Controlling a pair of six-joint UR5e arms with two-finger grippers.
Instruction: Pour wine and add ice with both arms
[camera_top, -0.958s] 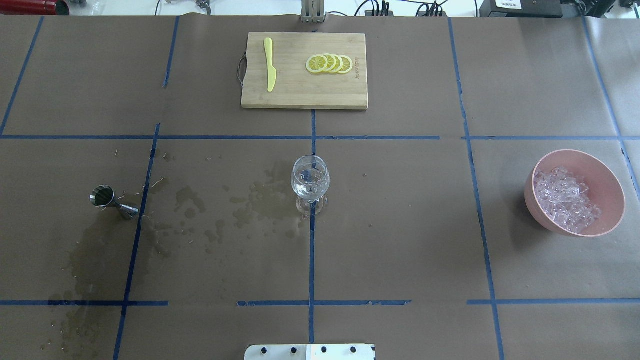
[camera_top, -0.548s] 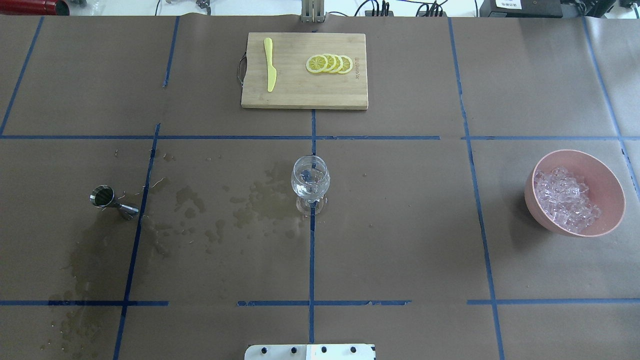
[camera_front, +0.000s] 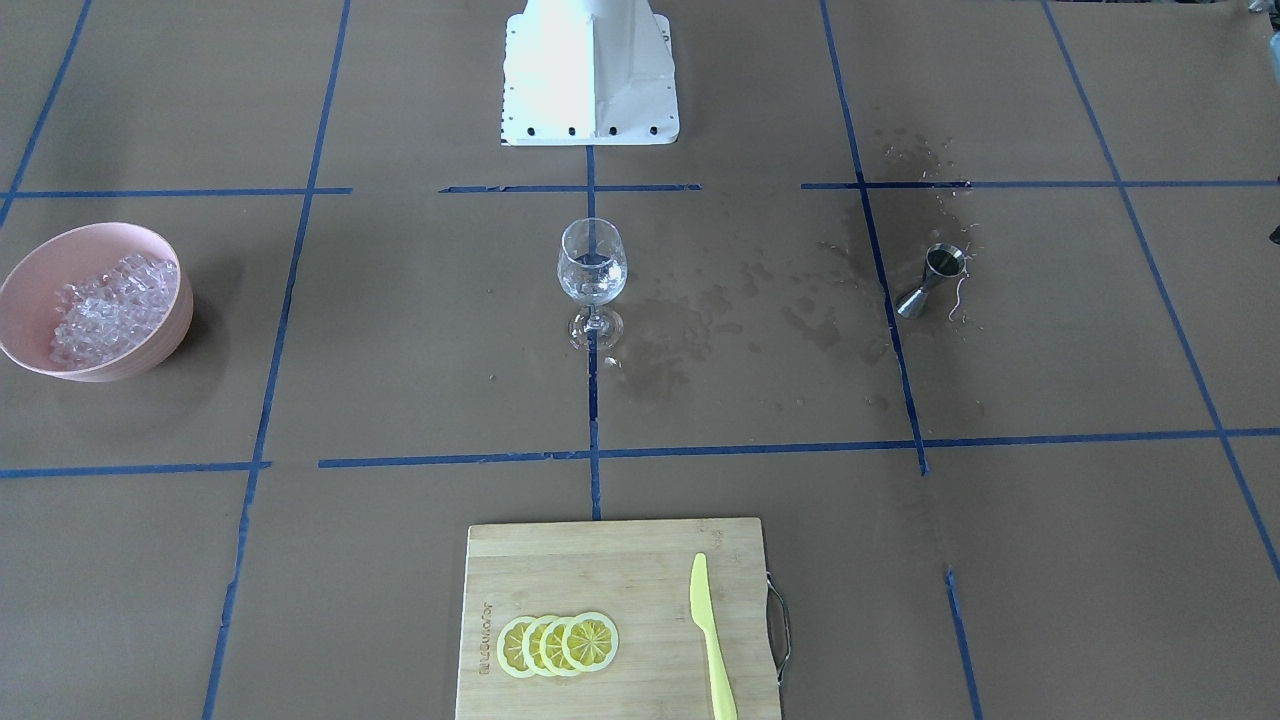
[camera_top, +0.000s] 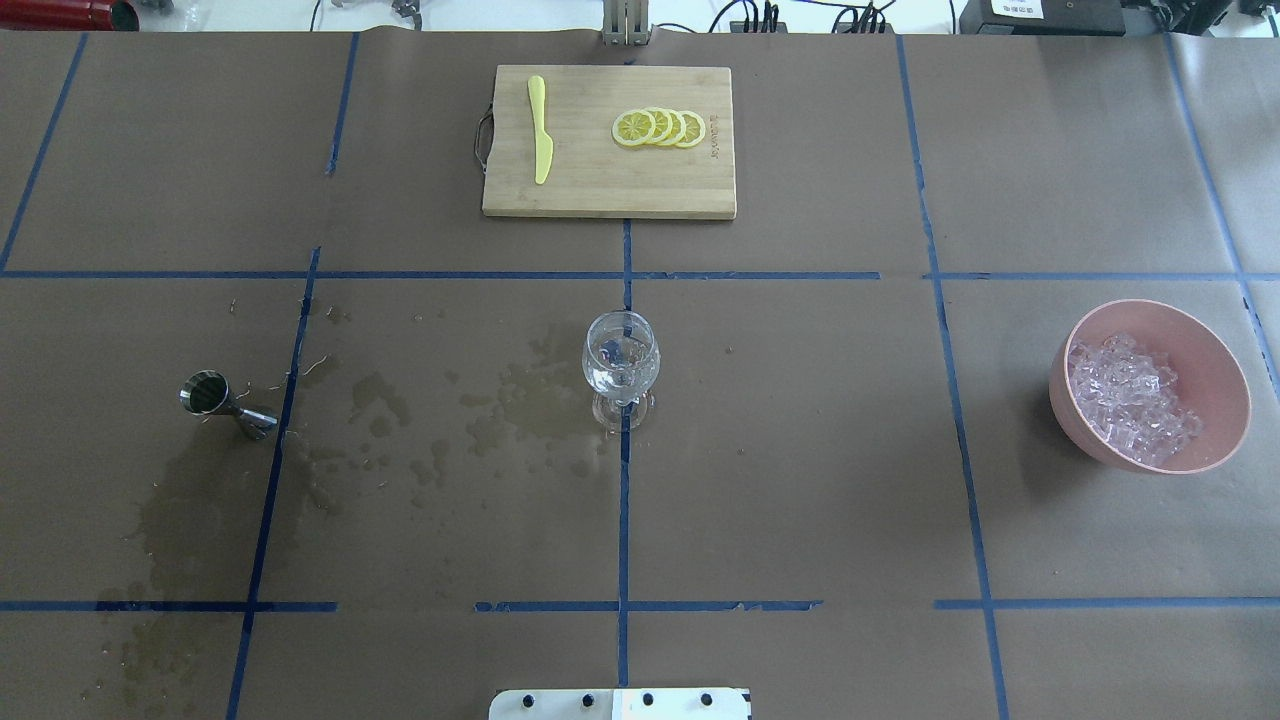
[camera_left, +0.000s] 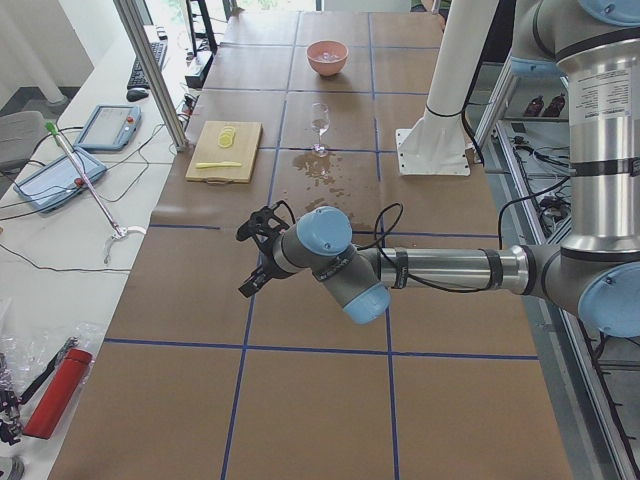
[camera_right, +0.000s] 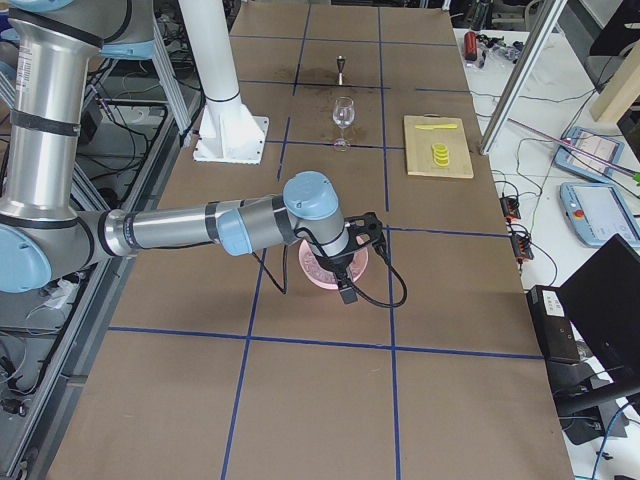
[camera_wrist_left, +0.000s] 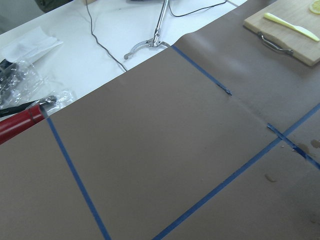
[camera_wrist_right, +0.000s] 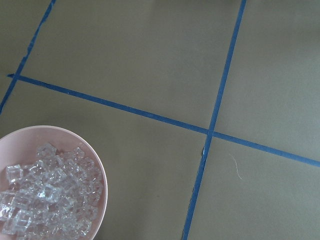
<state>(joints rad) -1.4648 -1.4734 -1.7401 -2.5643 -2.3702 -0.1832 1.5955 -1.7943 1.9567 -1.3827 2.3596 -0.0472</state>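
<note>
Presently, the heap of clear glassy ice cubes (camera_top: 1132, 400) lies in the round pink bowl (camera_top: 1230, 370) at right. The clear stemmed wine glass (camera_top: 621, 360) at centre holds a little colourless wine (camera_front: 592, 285). The right gripper (camera_right: 352, 268) hangs over the bowl and the left gripper (camera_left: 248, 262) is off left; both pincers are spread fully open. Recommended: descend squarely, take one cube, clear the rim.

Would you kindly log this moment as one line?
glass upright, holds some wine | ice in pink bowl | jigger standing | left pincer, right pincer: aloft, open
</note>
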